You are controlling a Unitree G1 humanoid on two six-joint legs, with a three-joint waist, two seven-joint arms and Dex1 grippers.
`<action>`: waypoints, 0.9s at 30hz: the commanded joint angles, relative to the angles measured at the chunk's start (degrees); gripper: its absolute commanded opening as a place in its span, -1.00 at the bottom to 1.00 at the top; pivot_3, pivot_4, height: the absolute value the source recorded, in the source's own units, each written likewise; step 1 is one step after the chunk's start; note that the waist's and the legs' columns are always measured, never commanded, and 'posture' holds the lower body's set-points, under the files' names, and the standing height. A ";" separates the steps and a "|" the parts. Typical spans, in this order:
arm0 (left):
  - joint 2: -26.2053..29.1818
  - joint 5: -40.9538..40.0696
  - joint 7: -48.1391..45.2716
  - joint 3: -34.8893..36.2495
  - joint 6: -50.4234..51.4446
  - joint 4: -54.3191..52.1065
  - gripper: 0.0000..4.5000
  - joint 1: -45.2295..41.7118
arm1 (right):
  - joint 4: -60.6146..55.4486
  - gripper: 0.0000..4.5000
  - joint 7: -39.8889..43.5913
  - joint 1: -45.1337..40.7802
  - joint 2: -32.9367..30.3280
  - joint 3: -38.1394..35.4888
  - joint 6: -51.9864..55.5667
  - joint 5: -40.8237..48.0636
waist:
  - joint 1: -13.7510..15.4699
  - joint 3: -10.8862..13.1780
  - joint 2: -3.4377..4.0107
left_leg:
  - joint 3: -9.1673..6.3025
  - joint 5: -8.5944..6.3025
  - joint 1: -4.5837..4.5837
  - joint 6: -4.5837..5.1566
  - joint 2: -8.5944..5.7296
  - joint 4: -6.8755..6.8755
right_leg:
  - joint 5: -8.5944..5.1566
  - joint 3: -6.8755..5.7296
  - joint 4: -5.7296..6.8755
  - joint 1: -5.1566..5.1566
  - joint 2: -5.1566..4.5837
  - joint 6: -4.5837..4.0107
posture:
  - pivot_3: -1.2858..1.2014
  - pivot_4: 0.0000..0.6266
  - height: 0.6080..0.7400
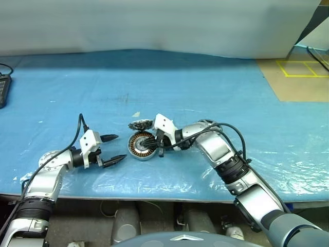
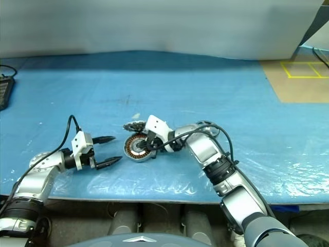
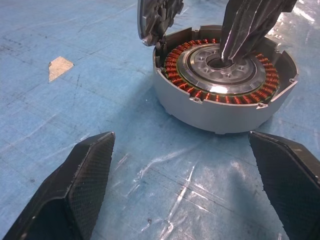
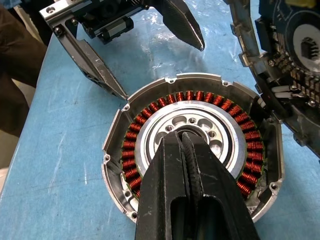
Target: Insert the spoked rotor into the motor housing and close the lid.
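From the head views, the motor housing lies on the blue table cover between the two arms, its open face tipped up; the left gripper waits just beside it with fingers spread wide and nothing in them, while the right gripper comes in from the other side, pinched tight, its tips down over the housing's centre. Behind the housing and touching its far rim stands the lid, propped on edge. The left wrist view looks across the cover at the housing's grey wall and copper windings — and shows the closed right fingertips resting in or just above the dark hub, and the lid leaning at the rim. The right wrist view looks straight down the closed pair onto the hub, with a silver disc with openings round its hub visible inside the windings, so I judge the spoked rotor is already in the housing; the right arm is the nearer to the bore
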 commanded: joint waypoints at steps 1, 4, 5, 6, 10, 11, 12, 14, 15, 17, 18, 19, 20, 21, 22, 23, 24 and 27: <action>0.68 -0.10 0.01 1.03 -0.53 -1.32 1.00 0.35 | 0.51 -0.97 -0.51 -0.21 -0.81 2.03 -0.57 -2.35 | -0.01 0.00 0.00 | 0.00 0.00 0.01 0.00 0.00 0.00 | 0.00 0.00 0.00 0.00 0.00 0.00 | 0.03 -0.52 1.00; 0.70 -0.12 0.03 1.05 -0.51 -1.28 1.00 0.35 | 0.41 -0.97 -0.33 -0.58 -1.16 2.85 -1.16 -3.12 | 0.00 0.00 0.00 | 0.00 0.00 0.02 0.00 0.00 0.01 | 0.00 0.00 0.00 0.01 0.00 0.00 | 0.03 -0.52 1.00; 0.69 -0.12 0.04 1.05 -0.50 -1.27 1.00 0.33 | 0.55 -0.97 -0.24 -0.74 -1.22 3.05 -1.30 -3.26 | 0.00 0.00 0.00 | 0.00 0.00 0.02 0.00 0.00 0.01 | 0.00 0.00 0.00 0.01 0.00 0.00 | 0.03 -0.52 1.00; 0.69 -0.11 0.04 1.03 -0.50 -1.25 1.00 0.32 | 0.81 -0.97 -0.20 -0.91 -1.18 3.20 -1.38 -3.35 | 0.00 0.00 0.00 | 0.00 0.00 0.02 0.00 0.00 0.01 | 0.00 0.00 0.00 0.01 0.00 0.00 | 0.03 -0.52 1.00; 0.63 -0.11 0.10 1.02 -0.49 -1.21 1.00 0.27 | 2.72 -0.97 -0.18 -1.60 -0.61 3.91 -1.96 -3.87 | -0.02 0.00 0.00 | 0.01 0.00 0.02 0.01 0.00 0.00 | 0.00 0.00 0.00 0.01 0.00 0.00 | 0.03 -0.52 1.00; 0.63 -0.11 0.13 1.04 -0.49 -1.21 1.00 0.27 | 3.03 -0.97 -0.17 -1.69 -0.52 4.00 -2.13 -3.99 | -0.02 0.00 0.00 | 0.01 0.00 0.02 0.01 0.00 0.00 | 0.00 0.00 0.00 0.01 0.00 0.00 | 0.03 -0.52 1.00; 0.67 -0.14 0.12 1.10 -0.49 -1.21 1.00 0.33 | 3.19 -0.97 -0.12 -1.73 -0.43 4.09 -2.11 -4.04 | -0.03 0.00 0.00 | 0.01 0.00 0.03 0.00 0.00 0.00 | 0.00 0.01 0.01 0.01 0.00 0.00 | 0.03 -0.52 1.00; 0.74 -0.16 0.12 1.16 -0.50 -1.23 1.00 0.42 | 3.72 -0.97 -0.07 -1.72 -0.36 4.33 -2.23 -4.27 | -0.05 0.00 0.00 | 0.01 -0.01 0.04 0.01 0.00 0.01 | 0.00 0.01 0.01 0.02 0.00 0.00 | 0.03 -0.52 1.00; 0.75 -0.16 0.13 1.16 -0.46 -1.25 1.00 0.41 | 4.04 -0.97 -0.05 -1.66 -0.38 4.41 -2.38 -4.40 | -0.05 0.00 0.00 | 0.01 -0.01 0.05 0.01 0.00 0.00 | 0.00 0.01 0.01 0.02 0.00 0.00 | 0.03 -0.52 1.00; 0.73 -0.15 0.15 1.15 -0.47 -1.26 1.00 0.44 | 4.38 -0.97 -0.05 -1.49 -0.48 4.51 -2.67 -4.67 | -0.05 0.00 0.00 | 0.01 -0.01 0.07 0.01 0.00 0.00 | 0.00 0.01 0.02 0.04 0.00 0.00 | 0.03 -0.52 1.00; 0.73 -0.14 0.15 1.14 -0.47 -1.26 1.00 0.44 | 4.44 -0.97 -0.05 -1.46 -0.50 4.52 -2.75 -4.76 | -0.05 0.00 0.00 | 0.01 -0.01 0.08 0.01 0.00 0.01 | 0.00 0.01 0.01 0.05 0.00 0.00 | 0.03 -0.52 1.00; 0.71 -0.17 0.14 1.13 -0.45 -1.24 1.00 0.41 | 4.29 -0.97 -0.35 -1.44 -0.60 4.41 -3.23 -5.02 | -0.05 0.00 0.00 | 0.02 -0.01 0.09 0.01 0.00 0.01 | 0.00 0.01 0.02 0.06 0.00 0.00 | 0.03 -0.52 1.00; 0.69 -0.17 0.13 1.12 -0.44 -1.22 1.00 0.38 | 4.11 -0.97 -0.54 -1.44 -0.72 4.27 -3.63 -5.18 | -0.05 0.00 0.00 | 0.01 -0.01 0.09 0.01 0.00 0.00 | 0.00 0.01 0.02 0.06 0.00 0.00 | 0.03 -0.52 1.00; 0.67 -0.18 0.11 1.09 -0.43 -1.20 1.00 0.33 | 3.66 -0.97 -0.53 -1.39 -0.86 3.85 -3.88 -5.00 | -0.05 0.00 0.00 | 0.01 -0.01 0.10 0.01 0.00 0.01 | 0.00 0.01 0.02 0.06 0.00 0.00 | 0.03 -0.52 1.00; 0.66 -0.18 0.09 1.07 -0.42 -1.18 1.00 0.31 | 3.36 -0.97 -0.48 -1.34 -0.95 3.55 -4.03 -4.85 | -0.05 0.00 0.00 | 0.02 -0.01 0.10 0.01 0.00 0.01 | 0.00 0.01 0.02 0.06 0.00 0.00 | 0.03 -0.52 1.00; 0.62 -0.17 0.10 1.05 -0.41 -1.14 1.00 0.24 | 2.54 -0.97 -0.34 -1.22 -0.85 2.47 -3.97 -3.87 | -0.04 0.00 0.00 | 0.01 -0.01 0.10 0.01 0.00 0.01 | 0.00 0.01 0.02 0.06 0.00 0.00 | 0.03 -0.52 1.00; 0.59 -0.15 0.10 1.02 -0.44 -1.04 1.00 0.15 | 1.27 -0.97 0.00 -1.14 -0.69 1.09 -3.19 -2.34 | -0.02 0.00 0.00 | 0.01 -0.01 0.09 0.01 0.00 0.01 | 0.00 0.01 0.02 0.06 0.00 0.00 | 0.03 -0.52 1.00; 0.47 -0.07 0.06 0.89 -0.49 -0.65 1.00 -0.22 | -2.69 -0.97 0.73 -1.30 -0.87 -1.91 -0.98 0.80 | 0.03 0.00 0.00 | 0.02 -0.01 0.03 0.02 0.00 0.01 | 0.00 0.01 0.01 0.04 0.00 0.00 | 0.03 -0.52 1.00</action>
